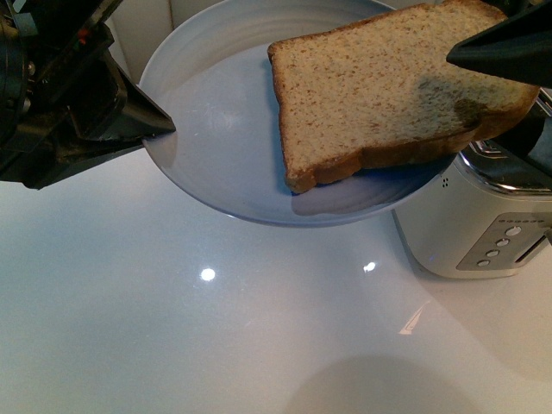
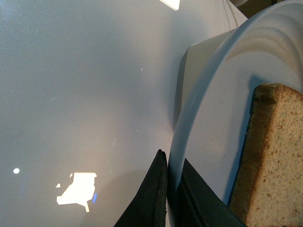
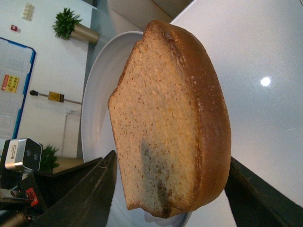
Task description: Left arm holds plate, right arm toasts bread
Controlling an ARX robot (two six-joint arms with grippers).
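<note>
Black wedge fingers of the right gripper (image 3: 173,158) stand wide open, 1 on each side of the bread (image 1: 388,86), and straddle its 3 o'clock end, not yet pinching it; the lower finger shows only in part in the front view. The wholemeal slice is tilted. Its 7 o'clock corner rests on or just over the plate (image 1: 216,103), and the end between the fingers overhangs the rim at 3 o'clock. The left gripper (image 2: 173,163) is clamped on the plate's rim at 9 o'clock, 1 finger on each face, holding the pale plate clear of the white worktop (image 1: 172,328). A white toaster (image 1: 466,228) with a chromed top stands at 4 o'clock from the plate, close under its edge.

Step in hand, as judged: placing the open right gripper around the slice to grasp it from the plate. Once it is gripped, lift until the low corner clears the rim, turn the slice upright over the slot, then lower it edge-first. A light pinch spares the crumb. The plate should be held level.
</note>
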